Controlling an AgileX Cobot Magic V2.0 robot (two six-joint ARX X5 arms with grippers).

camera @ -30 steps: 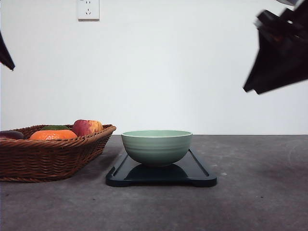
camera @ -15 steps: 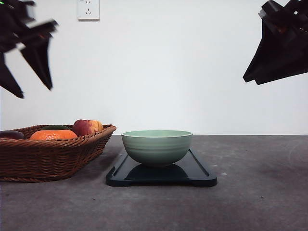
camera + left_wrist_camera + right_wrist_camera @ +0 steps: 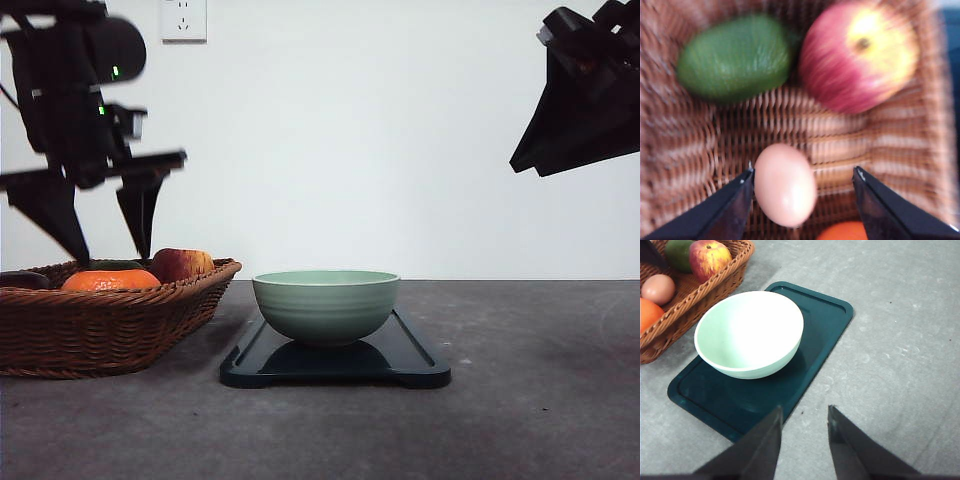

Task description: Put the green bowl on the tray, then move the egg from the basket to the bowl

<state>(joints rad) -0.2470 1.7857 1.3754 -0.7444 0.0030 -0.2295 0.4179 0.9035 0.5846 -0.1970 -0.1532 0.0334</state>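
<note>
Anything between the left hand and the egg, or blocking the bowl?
Nothing visible. The left hand is open, the egg sits between its fingers, beside one. The apple sits clear. The green bowl is empty on the tray.

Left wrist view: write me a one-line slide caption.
Open left gripper poised over the egg in the basket, beside an apple and a green fruit.
</note>
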